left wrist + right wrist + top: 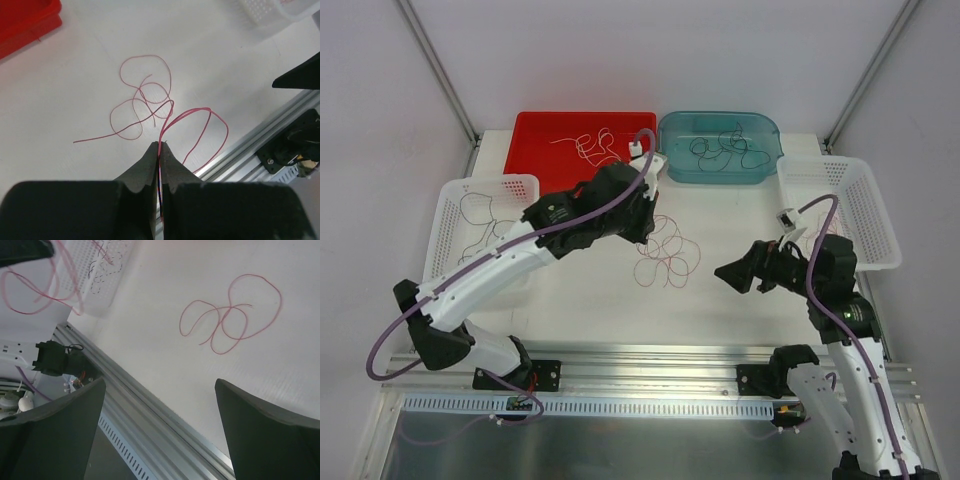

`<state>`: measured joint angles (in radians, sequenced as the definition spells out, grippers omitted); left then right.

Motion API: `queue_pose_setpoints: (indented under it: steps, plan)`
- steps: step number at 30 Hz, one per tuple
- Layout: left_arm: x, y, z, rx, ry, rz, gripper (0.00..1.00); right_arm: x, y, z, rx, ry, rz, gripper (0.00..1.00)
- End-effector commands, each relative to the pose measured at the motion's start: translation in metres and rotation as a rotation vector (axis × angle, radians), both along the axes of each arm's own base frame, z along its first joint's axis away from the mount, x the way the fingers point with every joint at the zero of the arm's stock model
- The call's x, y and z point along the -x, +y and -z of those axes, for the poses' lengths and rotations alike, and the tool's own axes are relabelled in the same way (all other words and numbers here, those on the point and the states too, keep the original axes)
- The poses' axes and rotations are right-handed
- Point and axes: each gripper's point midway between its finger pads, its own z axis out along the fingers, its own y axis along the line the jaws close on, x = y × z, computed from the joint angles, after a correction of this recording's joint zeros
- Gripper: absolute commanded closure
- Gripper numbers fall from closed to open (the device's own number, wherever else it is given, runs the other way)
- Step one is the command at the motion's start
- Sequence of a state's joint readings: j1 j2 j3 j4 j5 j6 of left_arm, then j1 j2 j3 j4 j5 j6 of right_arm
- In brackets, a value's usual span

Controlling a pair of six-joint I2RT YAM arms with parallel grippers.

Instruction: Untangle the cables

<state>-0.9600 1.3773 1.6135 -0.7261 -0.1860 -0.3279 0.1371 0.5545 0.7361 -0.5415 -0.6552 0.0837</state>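
Separation of the red-pink cables [147, 100] is what I take the step in hand to be. They lie in loose overlapping loops on the bare middle of the table [580, 300], nearer than the red tray [535, 135] and the teal tub [765, 130], which hold other strands. My left claw [160, 149] is clamped tight on a couple of these strands. They rise out of its tips, arch over to the right in a tall loop, and also run out to a free end at the left, apart from the knot of curls lying just beyond. To do this well I would lift slowly and straight up, watching in the left wrist view whether the held strands stay clear of the curls or catch and bring the whole clump up. If it drags, I would stop and bring the other arm in to pin the clump against the table rather than pull harder, since wire this thin could kink or slip out of the pinch. My right claw [160, 390] hangs over the right of the table with its fingers spread wide apart, holding and touching nothing. In its own view the curls lie well beyond its tips, so it looks placed to come in. I would close it on one strand only, away from the crossing points.
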Motion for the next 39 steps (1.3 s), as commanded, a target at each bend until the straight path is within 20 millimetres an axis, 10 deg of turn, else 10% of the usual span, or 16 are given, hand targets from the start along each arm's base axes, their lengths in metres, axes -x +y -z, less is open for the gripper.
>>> queue_pose_setpoints:
  steps: [1, 10, 25, 28, 35, 39]
  plan:
    - [0.006, -0.013, 0.029, -0.069, 0.055, 0.107, 1.0, -0.002, 0.023, -0.04, -0.068, -0.127, -0.149, 0.04]
    - [0.036, -0.038, 0.048, -0.095, 0.042, 0.388, 1.0, -0.004, 0.07, -0.058, 0.004, -0.211, -0.409, 0.03]
    - [0.076, -0.042, 0.025, 0.061, -0.053, 0.617, 1.0, 0.004, 0.119, -0.064, -0.048, -0.301, -0.661, 0.18]
    - [0.083, -0.042, 0.022, 0.096, -0.061, 0.645, 1.0, 0.006, 0.122, -0.062, -0.06, -0.296, -0.671, 0.3]
    - [0.082, -0.038, 0.029, 0.103, -0.061, 0.62, 1.0, 0.011, 0.12, -0.065, -0.073, -0.296, -0.679, 0.99]
    - [0.075, -0.035, 0.027, 0.099, -0.081, 0.572, 0.96, 0.012, 0.118, -0.062, -0.053, -0.288, -0.669, 0.99]
